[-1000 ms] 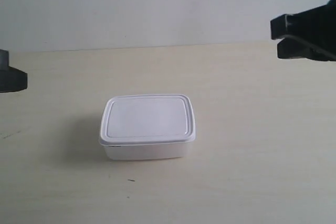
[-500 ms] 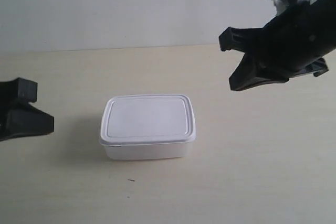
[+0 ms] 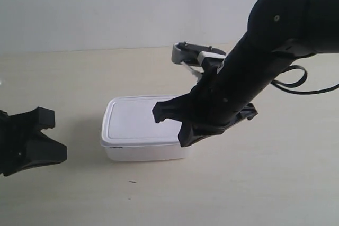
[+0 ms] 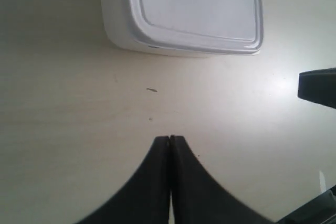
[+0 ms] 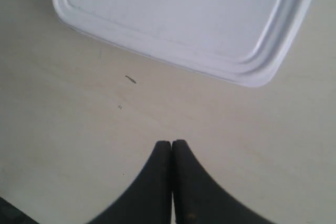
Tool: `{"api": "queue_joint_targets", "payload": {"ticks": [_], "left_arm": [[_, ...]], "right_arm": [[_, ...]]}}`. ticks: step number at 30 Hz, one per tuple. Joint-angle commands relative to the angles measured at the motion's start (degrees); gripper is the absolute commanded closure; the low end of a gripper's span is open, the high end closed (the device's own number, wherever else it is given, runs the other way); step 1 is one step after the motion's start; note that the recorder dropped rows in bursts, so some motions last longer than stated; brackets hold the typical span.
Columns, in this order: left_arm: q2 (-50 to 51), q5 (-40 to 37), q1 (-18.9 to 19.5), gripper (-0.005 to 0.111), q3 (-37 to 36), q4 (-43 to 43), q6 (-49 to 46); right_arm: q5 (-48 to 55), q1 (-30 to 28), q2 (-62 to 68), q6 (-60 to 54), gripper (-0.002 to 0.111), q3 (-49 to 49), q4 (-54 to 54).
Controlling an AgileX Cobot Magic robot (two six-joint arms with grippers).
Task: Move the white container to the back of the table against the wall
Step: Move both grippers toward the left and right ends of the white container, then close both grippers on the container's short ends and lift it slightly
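Observation:
The white container [image 3: 135, 125] stands lidded in the middle of the table [image 3: 275, 183], well in front of the wall [image 3: 106, 9]. The arm at the exterior view's right reaches down over its right end; this is my right gripper [image 3: 175, 124]. In the right wrist view its jaws are shut and empty [image 5: 171, 142], above bare table just off the container's lid [image 5: 184, 14]. My left gripper [image 3: 53, 136] sits low to the left of the container, apart from it. It is shut and empty [image 4: 169, 139], with the container [image 4: 189, 9] ahead of it.
A tiny dark speck [image 3: 132, 182] lies on the table in front of the container, also visible as the speck [image 4: 151, 89] and the speck [image 5: 130, 80]. A black part of the right arm [image 4: 317, 87] shows in the left wrist view. A cable [image 3: 296, 80] loops behind the right arm.
The right arm swung down and left from the upper right until it overlaps the container's right end. The left gripper came further in toward the container. The container has not moved.

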State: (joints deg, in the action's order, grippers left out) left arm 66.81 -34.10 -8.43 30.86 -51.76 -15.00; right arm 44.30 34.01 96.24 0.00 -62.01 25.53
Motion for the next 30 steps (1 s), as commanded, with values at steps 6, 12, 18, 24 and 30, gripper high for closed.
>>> {"api": "queue_joint_targets", "payload": {"ticks": [6,12,18,24,30], "left_arm": [[11.8,12.0,-11.1,0.107,-0.2,-6.4,-2.8],[19.3,15.1,-14.5,0.107,3.1,-7.1,-4.5],[25.7,15.4,-14.5,0.107,8.0,-7.1,-6.7],[27.8,17.6,-14.5,0.107,8.8,-7.1,-7.3],[27.8,18.5,-14.5,0.107,8.8,-7.1,-7.3]], "right_arm": [[-2.3,2.0,4.5,0.0,0.108,-0.7,-1.5],[-5.0,2.0,8.4,0.0,0.108,-0.7,-1.9],[-7.8,2.0,11.5,1.5,0.108,-0.7,-1.9],[-10.0,2.0,12.4,1.5,0.108,-0.7,-2.2],[-13.1,2.0,12.6,3.0,0.108,-0.7,-2.2]]}}
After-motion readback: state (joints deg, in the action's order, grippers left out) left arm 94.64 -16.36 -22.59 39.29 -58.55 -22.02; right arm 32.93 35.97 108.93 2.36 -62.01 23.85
